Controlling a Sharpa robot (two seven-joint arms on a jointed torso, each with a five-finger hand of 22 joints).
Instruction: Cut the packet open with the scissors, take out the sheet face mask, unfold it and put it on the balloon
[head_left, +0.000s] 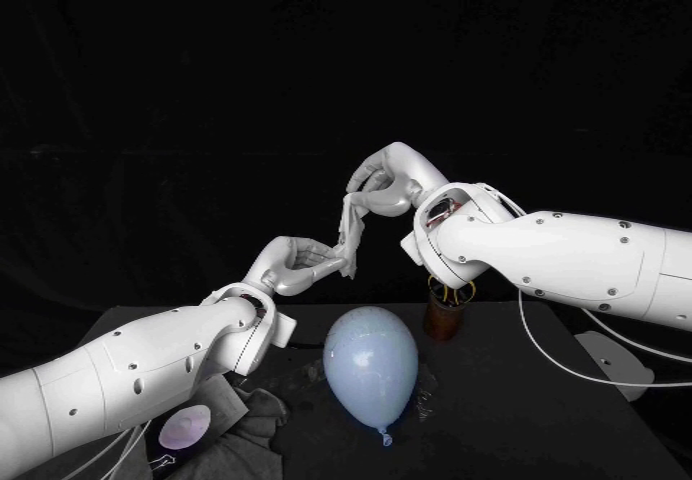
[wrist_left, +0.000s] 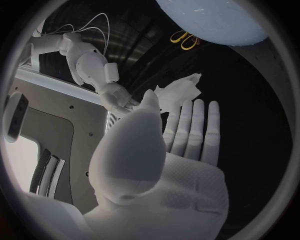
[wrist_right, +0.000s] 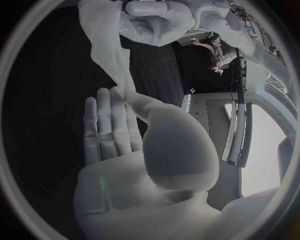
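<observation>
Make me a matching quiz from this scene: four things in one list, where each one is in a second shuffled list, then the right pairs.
Things:
1. sheet face mask
2. balloon
3. scissors
4. dark cloth

Places:
A. standing handles-up in a brown holder
B. lying mid-table, knot toward the robot
C. bunched at the table's near edge, on the robot's left
D. held in the air between the left hand and right hand

Pairs: 1-D, 2-B, 3-A, 4-C

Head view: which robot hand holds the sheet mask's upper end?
The right robot hand; the left robot hand pinches the lower end of the sheet face mask.
</observation>
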